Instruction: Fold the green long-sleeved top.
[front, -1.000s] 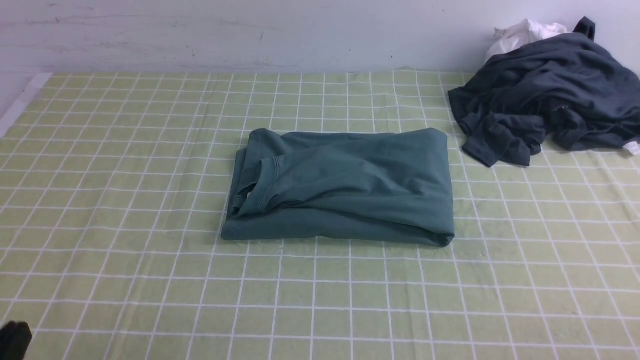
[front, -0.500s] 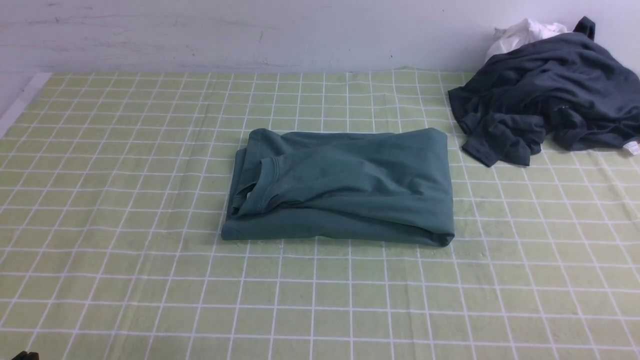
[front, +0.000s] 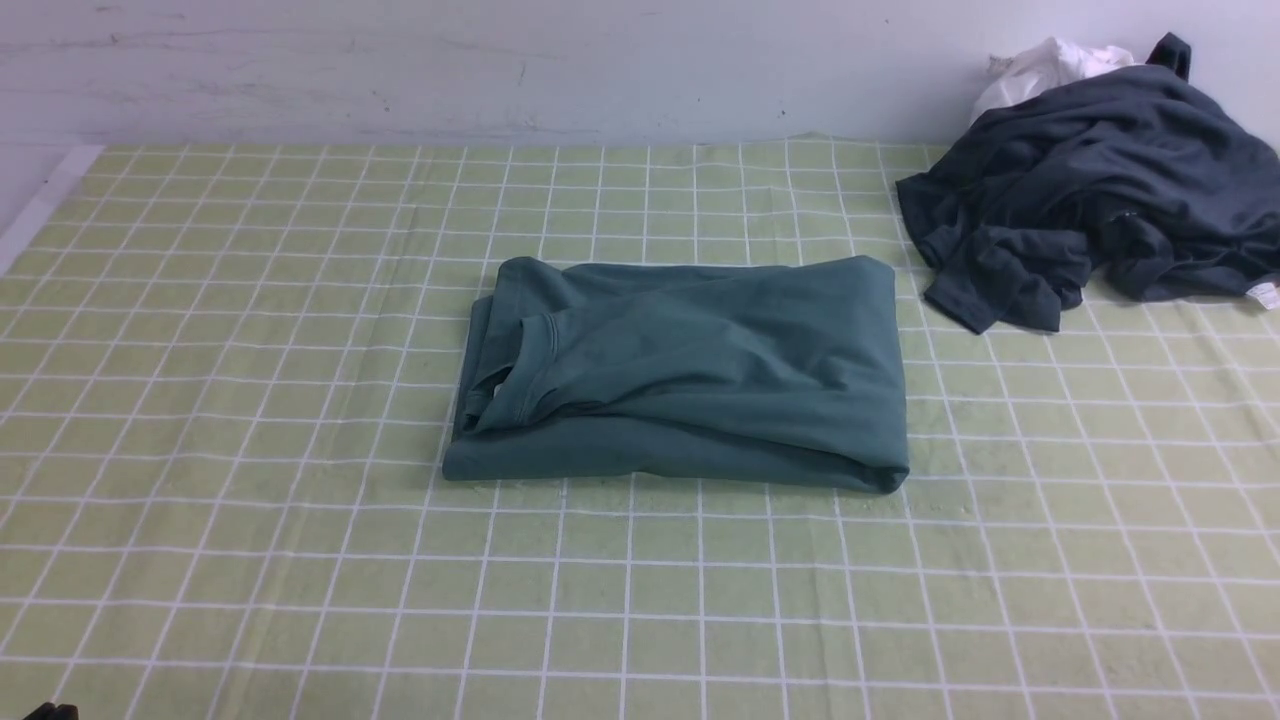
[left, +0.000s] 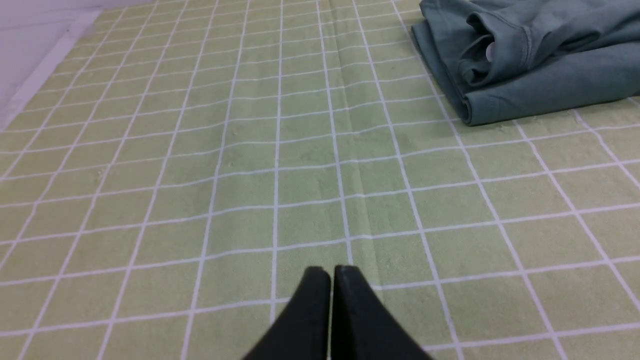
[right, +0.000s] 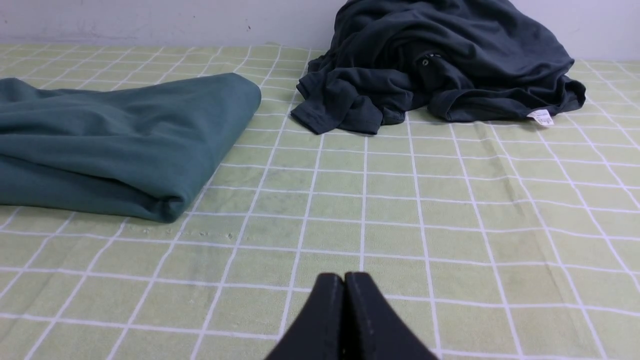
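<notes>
The green long-sleeved top (front: 690, 375) lies folded into a compact rectangle in the middle of the checked cloth, with its neck opening at the left end. In the left wrist view the top (left: 530, 55) shows its collar end; in the right wrist view the top (right: 115, 140) shows its rounded fold. My left gripper (left: 330, 272) is shut and empty, low over bare cloth, well apart from the top. My right gripper (right: 344, 277) is also shut and empty, over bare cloth to the right of the top. Only a dark sliver of the left arm (front: 50, 712) shows in the front view.
A crumpled charcoal-grey garment (front: 1100, 190) is heaped at the back right, with a small white cloth (front: 1040, 65) behind it against the wall. The green checked tablecloth (front: 250, 560) covers the table. The table's left edge (front: 45, 205) runs along the far left.
The left arm has drawn back toward the near left corner and is almost out of the front view. The top has not moved.
</notes>
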